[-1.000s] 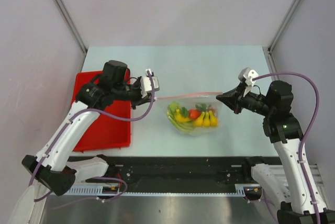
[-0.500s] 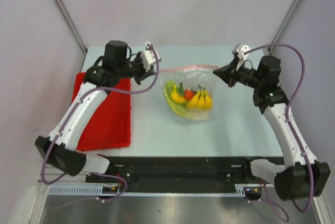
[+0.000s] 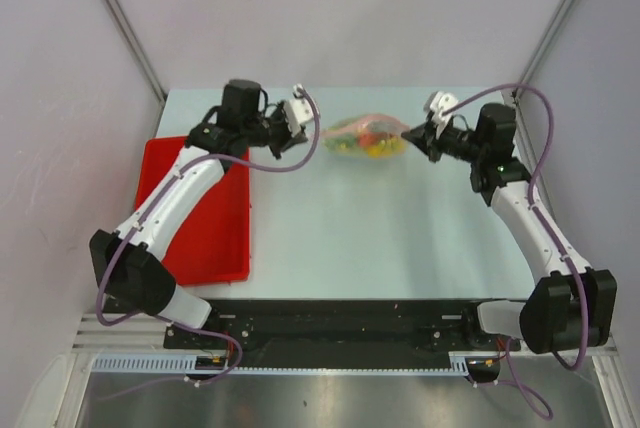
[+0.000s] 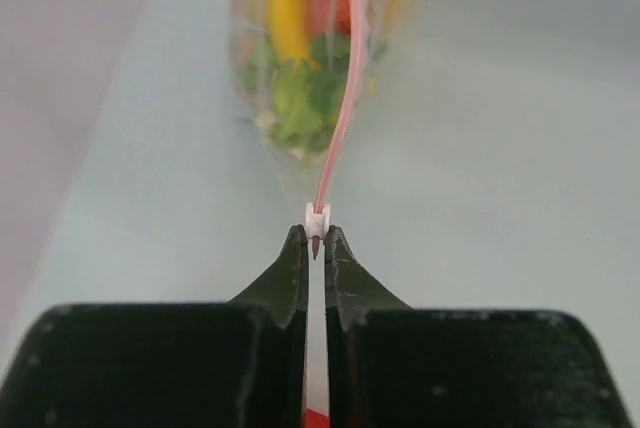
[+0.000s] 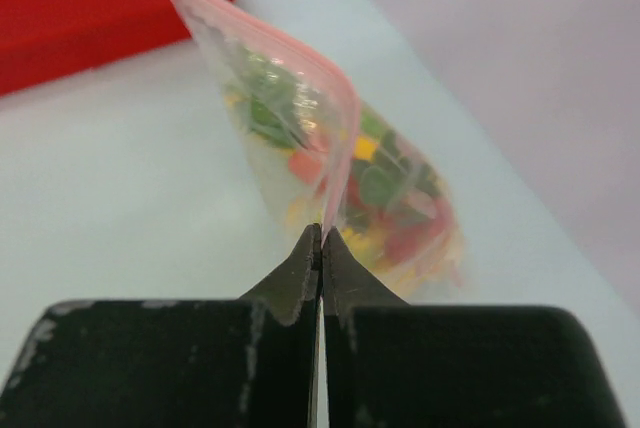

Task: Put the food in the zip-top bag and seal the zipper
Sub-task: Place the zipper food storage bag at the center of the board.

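Observation:
The clear zip-top bag (image 3: 365,136) hangs between my two grippers above the far part of the table, with the toy food (image 3: 368,144) inside it. My left gripper (image 3: 308,121) is shut on the left end of the pinkish-red zipper (image 4: 340,108), just behind its white slider (image 4: 317,218). My right gripper (image 3: 408,134) is shut on the zipper's right end (image 5: 330,198). Yellow, green and red food pieces (image 4: 295,58) show through the plastic in the left wrist view, and in the right wrist view (image 5: 385,198).
A red tray (image 3: 205,218) lies on the left side of the table, under my left arm; its corner shows in the right wrist view (image 5: 90,8). Grey walls and metal posts close in the back and sides.
Both grippers have carried the bag away from the table's middle toward the back and lowered it a little. The bag now looks shorter and hangs slack between them.

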You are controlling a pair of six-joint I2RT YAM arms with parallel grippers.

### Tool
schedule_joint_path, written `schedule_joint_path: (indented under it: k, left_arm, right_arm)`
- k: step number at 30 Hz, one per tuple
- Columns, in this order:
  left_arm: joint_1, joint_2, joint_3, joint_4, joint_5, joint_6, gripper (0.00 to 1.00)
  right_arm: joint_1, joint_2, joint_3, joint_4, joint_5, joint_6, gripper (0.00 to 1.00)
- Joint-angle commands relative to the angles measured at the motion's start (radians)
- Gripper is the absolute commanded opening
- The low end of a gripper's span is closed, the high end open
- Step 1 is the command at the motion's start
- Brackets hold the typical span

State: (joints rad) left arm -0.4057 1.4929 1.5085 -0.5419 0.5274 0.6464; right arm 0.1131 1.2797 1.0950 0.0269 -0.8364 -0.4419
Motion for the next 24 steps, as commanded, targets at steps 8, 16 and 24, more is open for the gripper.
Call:
schedule_joint_path:
  k: [8, 16, 24]
  left_arm:
    - [-0.148, -0.123, -0.458, 0.065, 0.048, -0.119, 0.0]
    - [-0.285, -0.23, -0.613, 0.065, 0.017, -0.155, 0.42]
    - [-0.257, -0.367, -0.502, -0.098, 0.014, -0.267, 1.0]
  right_arm:
    - [0.165, -0.247, -0.513, -0.228, 0.106, -0.46, 0.0]
    - [0.206, -0.44, -0.558, -0.496, 0.147, -0.644, 0.66]
    - [0.22, -0.655, -0.408, -0.726, 0.198, -0.482, 0.98]
